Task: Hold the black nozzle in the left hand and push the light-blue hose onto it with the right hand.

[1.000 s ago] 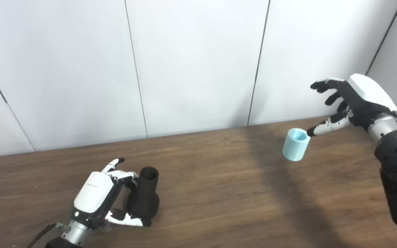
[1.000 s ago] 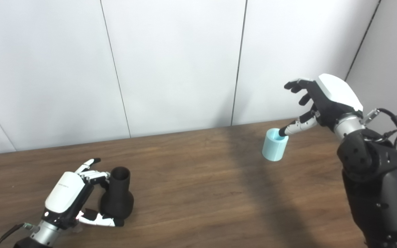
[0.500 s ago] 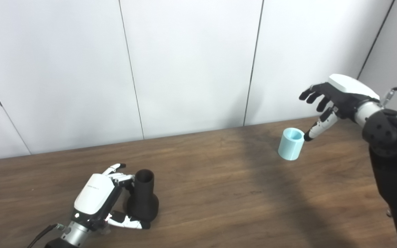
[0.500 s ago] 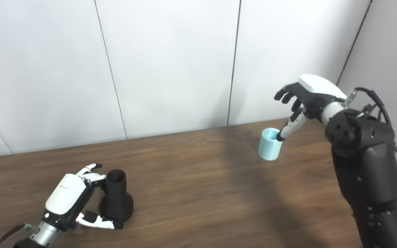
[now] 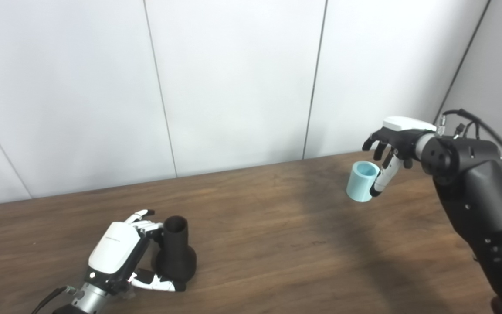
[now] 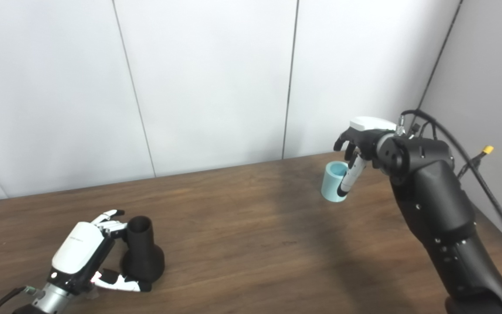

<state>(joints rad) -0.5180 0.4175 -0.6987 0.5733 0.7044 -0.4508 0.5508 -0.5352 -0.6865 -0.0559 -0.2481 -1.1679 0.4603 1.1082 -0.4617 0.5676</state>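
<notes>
Standing upright near the tabletop's point(image 5: 277, 244) far right edge, the hollow light-blue hose point(image 5: 361, 182) meets the spread right robot hand point(image 5: 390, 141), seemingly ungripped; left robot hand point(image 5: 122, 250) cups, apparently grasping, the black nozzle point(image 5: 174, 255).

Tabletop point(image 5: 277, 244): dark wood grain, low sheen. Nozzle point(image 5: 174, 257): matt black plastic, faintly ribbed. Hose point(image 5: 360, 182): smooth matt light-blue plastic. Wall panels point(image 5: 233, 78): smooth, white.

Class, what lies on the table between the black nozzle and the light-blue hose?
Nothing: only bare table between black nozzle and light-blue hose, in both eye views.
</notes>
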